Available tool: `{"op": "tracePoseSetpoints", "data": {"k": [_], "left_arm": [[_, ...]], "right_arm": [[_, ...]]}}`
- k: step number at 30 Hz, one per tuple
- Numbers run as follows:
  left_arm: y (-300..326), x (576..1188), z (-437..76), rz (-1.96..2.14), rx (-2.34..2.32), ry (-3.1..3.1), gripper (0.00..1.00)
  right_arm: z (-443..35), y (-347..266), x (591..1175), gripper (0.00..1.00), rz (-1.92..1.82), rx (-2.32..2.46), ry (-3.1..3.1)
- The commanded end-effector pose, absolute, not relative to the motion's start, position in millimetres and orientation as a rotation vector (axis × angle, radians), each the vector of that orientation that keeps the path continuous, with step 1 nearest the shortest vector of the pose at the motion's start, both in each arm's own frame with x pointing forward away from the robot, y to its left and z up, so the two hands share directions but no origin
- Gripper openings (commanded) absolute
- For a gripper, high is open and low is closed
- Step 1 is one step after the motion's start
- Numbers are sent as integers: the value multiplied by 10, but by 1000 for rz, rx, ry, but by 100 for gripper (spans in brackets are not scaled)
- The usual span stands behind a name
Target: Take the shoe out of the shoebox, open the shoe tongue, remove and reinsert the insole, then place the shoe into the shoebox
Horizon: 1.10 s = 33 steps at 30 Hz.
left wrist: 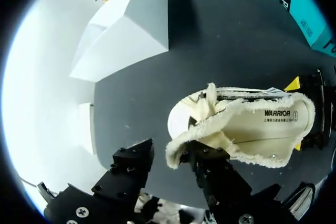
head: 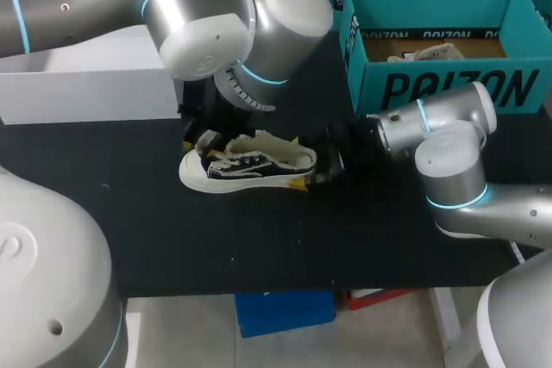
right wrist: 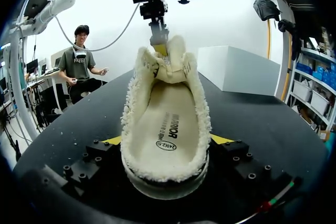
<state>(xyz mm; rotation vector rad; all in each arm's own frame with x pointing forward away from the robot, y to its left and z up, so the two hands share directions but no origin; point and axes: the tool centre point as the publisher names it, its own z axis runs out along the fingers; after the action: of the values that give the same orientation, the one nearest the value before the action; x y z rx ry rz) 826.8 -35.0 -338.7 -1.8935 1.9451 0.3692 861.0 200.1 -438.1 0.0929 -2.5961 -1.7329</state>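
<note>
As the table [head: 259,247] stands: black top, shoe near its middle, the robot's two arms working it from opposite ends.
Shoebox [head: 448,88]: teal, open-topped, at the far right of the table, well apart from the shoe, which is already out of it.
Shoe [head: 250,161]: black and white, fleece-lined, upright on its sole on the bare table.
Biggest risk: the shoe is pinned at the heel alone, so a hard tug at the front could, by the look of it, lift or swing the toe end and skew it in the clamp.
Lesser risk: the fleecy edge looks soft and loose; it may slip free and let the tongue flop back over the insole.
Heading: long axis runs across the table, side to side; white toe toward the robot's left, heel toward its right arm.
Right gripper [right wrist: 167,140]: clamped on the heel, a yellow tip pressed to each side.
Left gripper [left wrist: 168,158]: at the toe end, parted; fleece lies against one finger, bare table shows before the other, so nothing is gripped.
Tongue [right wrist: 169,64]: standing up at the front of the opening.
Insole [right wrist: 168,121]: flat inside the shoe, print upward, not yet taken out.
</note>
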Motion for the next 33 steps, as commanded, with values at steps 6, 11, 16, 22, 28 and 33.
{"op": "tracePoseSetpoints", "data": {"k": [6,11,16,22,28,33], "left_arm": [[-284,8287,-3340,307,-1903,1989,100],[-293,8318,-3206,271,-1880,1993,100],[-324,8351,-3035,217,-1848,2000,100],[-438,8378,-2852,145,-1781,2038,100],[-705,8432,-2736,68,-1587,2170,100],[-901,8448,-2658,-11,-1376,2333,100]], "right_arm": [[-4403,2000,8620,0,-1732,90,-2597],[-4403,2000,8620,0,-1732,90,-2597],[-4403,2000,8620,0,-1732,90,-2597],[-4403,2000,8620,0,-1732,90,-2597],[-4403,2000,8620,0,-1732,90,-2597],[-4403,2000,8620,0,-1732,90,-2597]]}}
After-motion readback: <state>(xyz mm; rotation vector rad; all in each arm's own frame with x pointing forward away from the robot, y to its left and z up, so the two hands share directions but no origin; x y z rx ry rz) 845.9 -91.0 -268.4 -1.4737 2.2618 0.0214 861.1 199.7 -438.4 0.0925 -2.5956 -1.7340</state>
